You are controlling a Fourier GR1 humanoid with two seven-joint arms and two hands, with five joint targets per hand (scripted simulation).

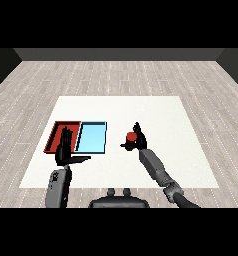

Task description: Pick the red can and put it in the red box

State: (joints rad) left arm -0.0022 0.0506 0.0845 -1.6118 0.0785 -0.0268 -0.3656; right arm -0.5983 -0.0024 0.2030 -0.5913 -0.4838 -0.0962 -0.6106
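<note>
The red can [131, 136] stands on the white table, right of the trays. My right hand [138, 141] is right against it, fingers upright behind it and thumb reaching out to the left below it; the hand looks open around the can, not closed. The red tray [57, 131] lies at the left, with the light blue tray [92, 137] beside it on its right. My left hand [66, 150] is open, fingers straight up over the red tray's near part, thumb pointing right.
The white table [156, 110] stretches far behind and to the right of the can. A grey wooden floor surrounds it. The two trays sit side by side, touching, left of centre.
</note>
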